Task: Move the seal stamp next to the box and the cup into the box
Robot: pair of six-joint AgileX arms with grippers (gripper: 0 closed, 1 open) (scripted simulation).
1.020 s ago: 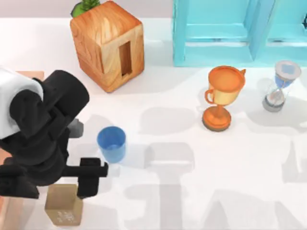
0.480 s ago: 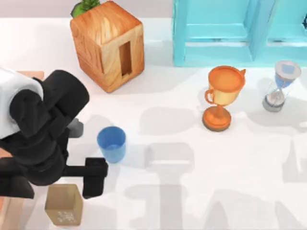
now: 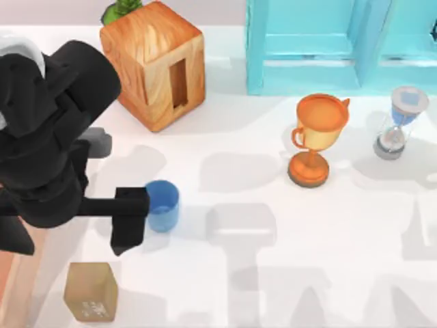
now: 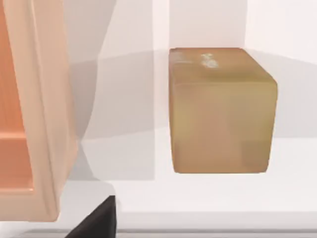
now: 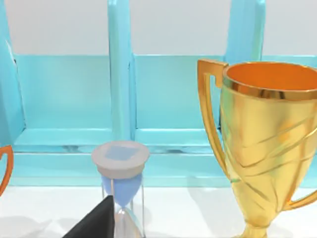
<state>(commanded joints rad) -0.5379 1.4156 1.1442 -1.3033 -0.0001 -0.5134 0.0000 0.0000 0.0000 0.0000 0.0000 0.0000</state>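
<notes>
Looking down from the top, the left arm fills the bench's left side, its pincer (image 3: 102,219) reaching toward the cup (image 3: 162,205); one dark finger (image 3: 130,217) stands just beside the cup's left wall, partly covering it. Whether the pincer is apart or together I cannot tell. The cup stands upright on the white bench (image 3: 273,273). The stamp (image 3: 91,292) sits near the lower left, free of the pincer, its pale marks on the face toward the camera's lower edge. A strip of the box (image 3: 20,266) shows at the far left, just beside the stamp, partly under the arm. A wooden cube (image 3: 151,63) with a slot stands behind the arm, a turquoise cabinet (image 3: 328,48) at the back right, an orange trophy (image 3: 315,140) and an hourglass (image 3: 399,123) before it.

In the left wrist view, the stamp (image 4: 220,111) stands on the bench near the box's thick pale wall (image 4: 44,109), a gap of bench between them.

In the right wrist view, a gold trophy (image 5: 267,144), the hourglass (image 5: 121,183) and the cabinet (image 5: 119,99) appear, with a dark finger tip (image 5: 96,223) at the lower edge.
</notes>
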